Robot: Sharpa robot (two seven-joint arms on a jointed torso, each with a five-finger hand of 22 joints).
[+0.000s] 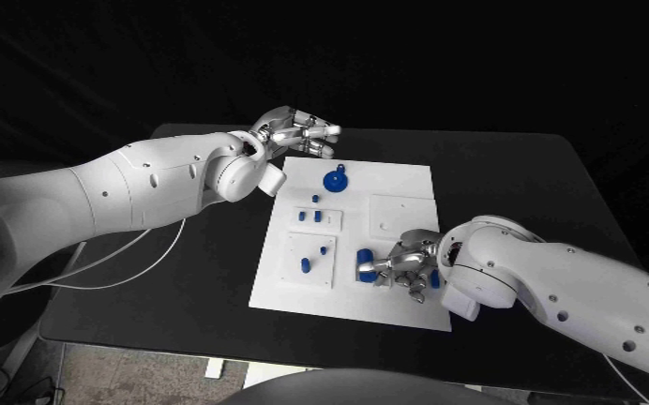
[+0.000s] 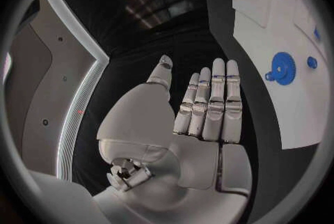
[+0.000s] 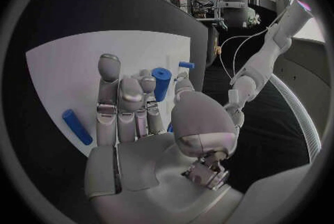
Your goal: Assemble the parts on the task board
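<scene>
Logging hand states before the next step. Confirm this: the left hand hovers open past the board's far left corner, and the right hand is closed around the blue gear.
Wrong on the gear. In the head view the blue gear lies untouched on the task board, near the open left hand. The right hand is over the board's near edge, among blue cylinders, fingers mostly curled, holding nothing.

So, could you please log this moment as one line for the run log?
left hand: open, off task board's far-left corner | right hand: mostly closed, over near-right parts | blue gear: lying on board
</scene>
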